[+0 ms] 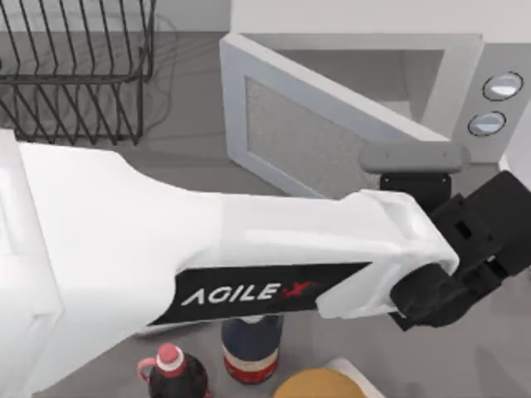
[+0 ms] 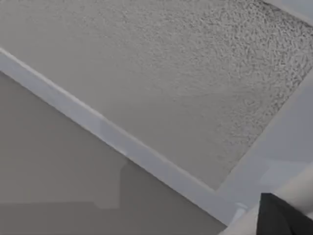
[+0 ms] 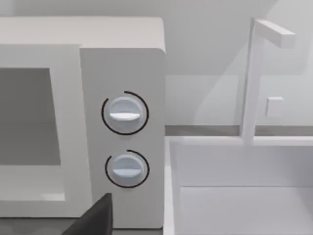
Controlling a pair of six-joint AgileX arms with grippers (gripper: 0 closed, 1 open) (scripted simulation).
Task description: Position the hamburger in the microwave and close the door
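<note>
- Microwave (image 1: 465, 75) stood at the back right of the counter (image 1: 191, 166) in the top view, its door (image 1: 323, 137) swung partly open, slanting out toward the front. The left arm (image 1: 207, 249) reached across to the right, its gripper (image 1: 444, 203) just below the door's handle (image 1: 412, 157); I cannot tell how its fingers stood. A wire basket (image 1: 79, 70) sat at the back left. Two bottles (image 1: 249, 348) and a tan disc (image 1: 319, 385) lay along the front edge. The hamburger could not be made out.
- Left wrist view was close on the door's speckled window (image 2: 195, 83) and its pale frame (image 2: 112, 132), with the grey counter beneath.
- Right wrist view faced the microwave's side panel (image 3: 124, 137) with two dials (image 3: 124, 113), the cavity (image 3: 29, 117) beside it, and a white sink (image 3: 239, 186) with a tap (image 3: 254, 73) next to the microwave.
</note>
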